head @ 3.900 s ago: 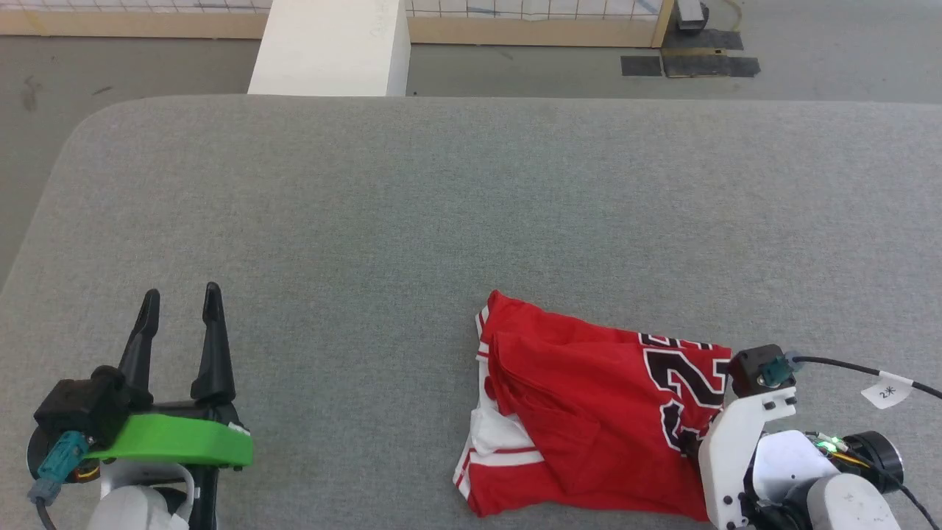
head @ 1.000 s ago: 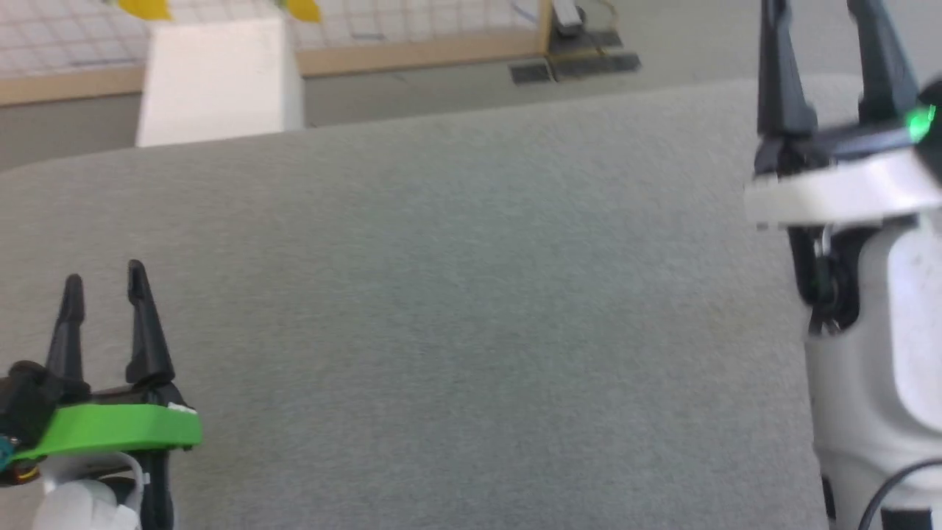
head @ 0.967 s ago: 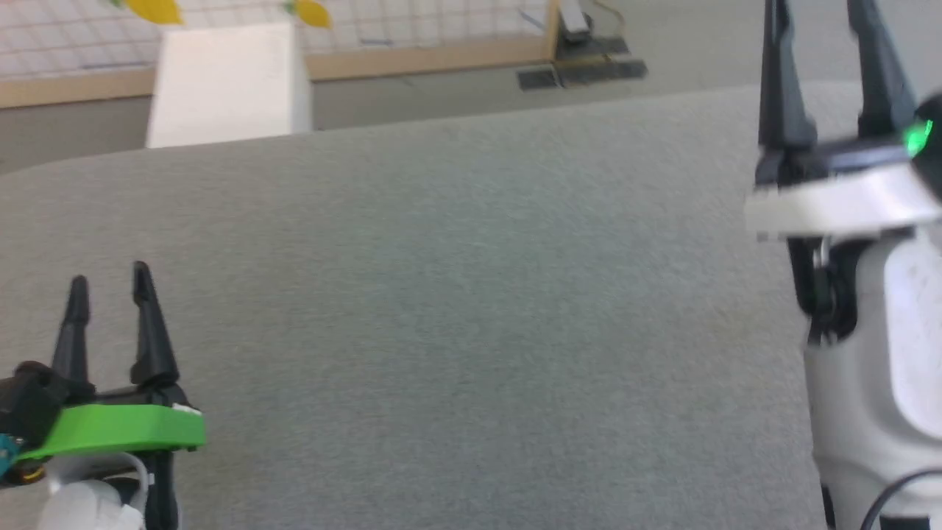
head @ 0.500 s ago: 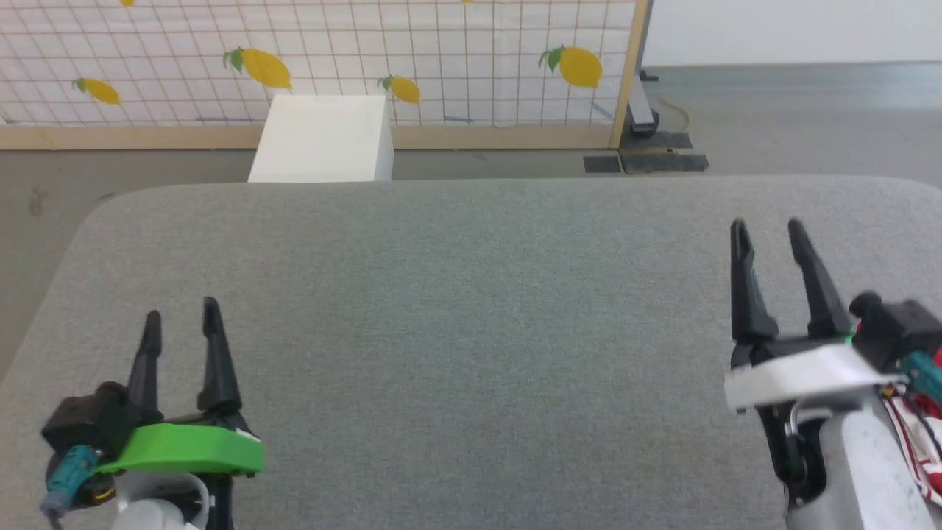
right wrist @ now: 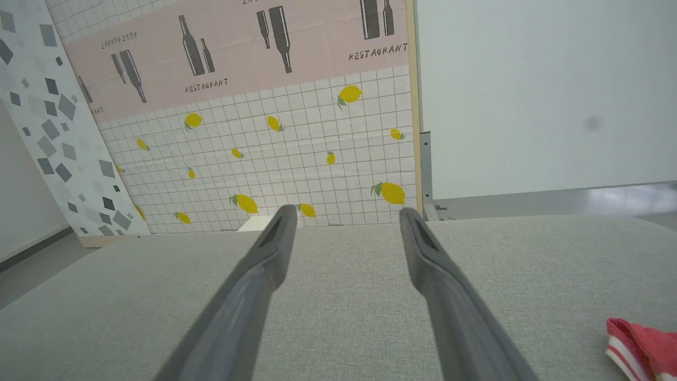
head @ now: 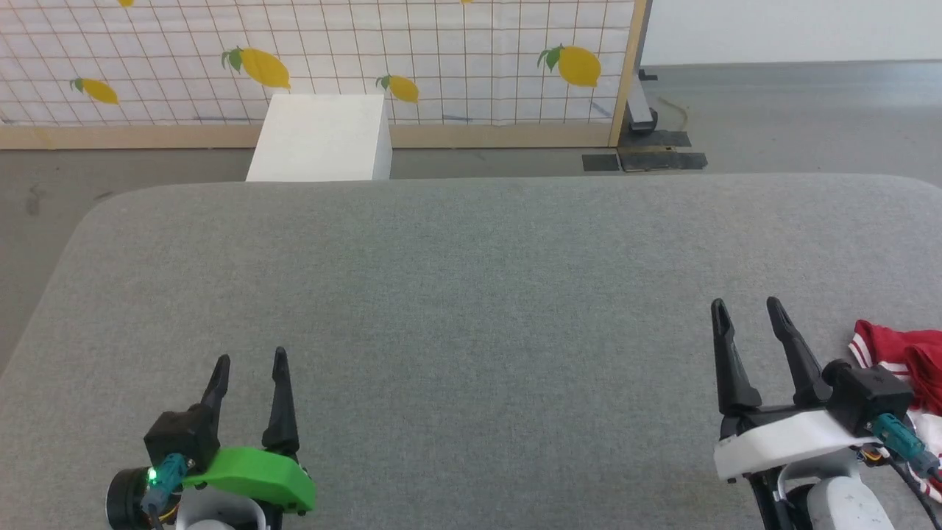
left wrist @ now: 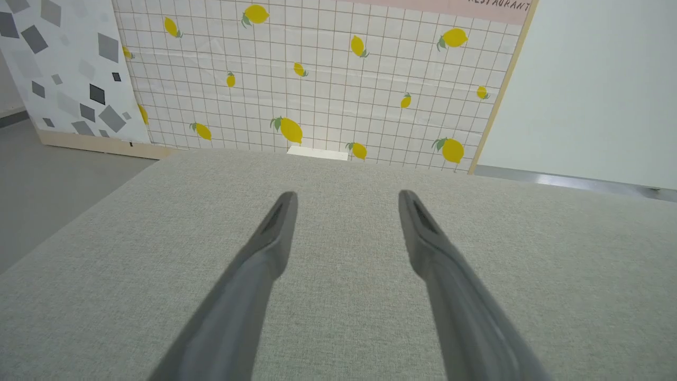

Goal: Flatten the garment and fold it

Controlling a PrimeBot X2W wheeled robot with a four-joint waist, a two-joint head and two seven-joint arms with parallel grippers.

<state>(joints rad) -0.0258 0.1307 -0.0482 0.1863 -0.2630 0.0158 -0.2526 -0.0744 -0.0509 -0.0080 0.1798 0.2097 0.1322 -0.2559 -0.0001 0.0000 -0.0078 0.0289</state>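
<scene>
The garment (head: 905,368), red with red-and-white striped trim, lies bunched at the table's right edge in the head view, largely cut off by the frame. A red corner of the garment (right wrist: 642,349) also shows low right in the right wrist view. My right gripper (head: 745,305) hovers just left of it, open and empty, not touching the cloth. My left gripper (head: 250,358) stands open at the lower left over bare table, far from the garment. Both pairs of fingers point toward the far edge of the table, seen apart in the left gripper (left wrist: 346,197) and right gripper (right wrist: 346,211) wrist views.
The grey fabric-covered table (head: 471,280) has rounded far corners. Beyond its far edge stand a white box (head: 320,138) and a lemon-patterned grid screen (head: 368,59) on a wooden base, with grey floor around.
The head camera tilted up earlier, and the garment was moved from right of centre to the right edge. In the last half second both grippers drew back toward the near edge, still open.
</scene>
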